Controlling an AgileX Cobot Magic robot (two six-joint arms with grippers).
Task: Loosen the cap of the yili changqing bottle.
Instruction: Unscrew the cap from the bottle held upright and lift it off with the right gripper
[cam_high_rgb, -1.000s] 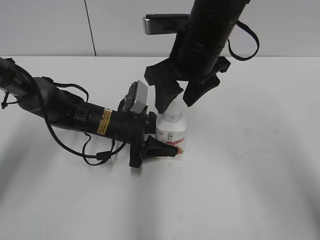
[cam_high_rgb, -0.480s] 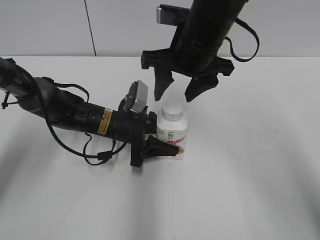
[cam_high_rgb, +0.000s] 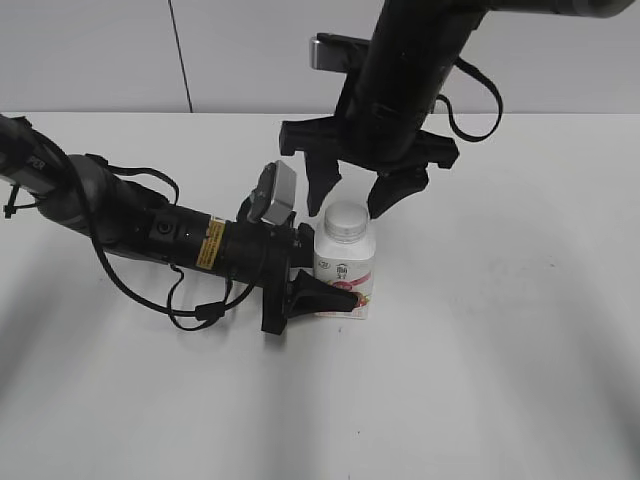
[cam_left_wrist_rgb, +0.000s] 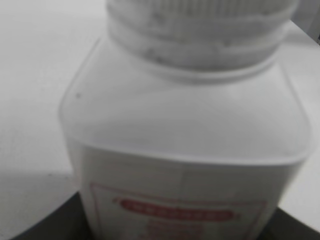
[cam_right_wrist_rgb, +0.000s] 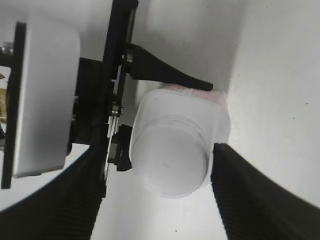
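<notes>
The cap (cam_high_rgb: 346, 220) sits on the neck of the yili changqing bottle (cam_high_rgb: 343, 272), flat top facing up, with no pincer finger touching it. In the right wrist view the cap (cam_right_wrist_rgb: 173, 161) appears as a pale round disc, narrower than the squarish white body (cam_right_wrist_rgb: 210, 116) below it. The bottle stands upright on the white worktop (cam_high_rgb: 480, 350), near the middle of the exterior view, its pink-red label facing the camera.

The left pincer (cam_high_rgb: 318, 284) reaches in horizontally from the left and is clamped on the bottle body: one dark finger (cam_high_rgb: 322, 297) lies across the lower front of the label, and in the right wrist view the same finger (cam_right_wrist_rgb: 165, 72) presses along one side of the body. The opposite finger is hidden behind the bottle. The left wrist view is filled by the bottle shoulder and neck (cam_left_wrist_rgb: 185, 115) at close range (blurred, label text unreadable).

The right pincer (cam_high_rgb: 352, 192) hangs above the cap, pointing down, with its fingers spread apart. One finger (cam_high_rgb: 322, 185) stands left of the cap and the other (cam_high_rgb: 390, 190) right of it, both clear of the cap. In the right wrist view the two dark fingers (cam_right_wrist_rgb: 75, 197) flank the cap with a gap on each side
</notes>
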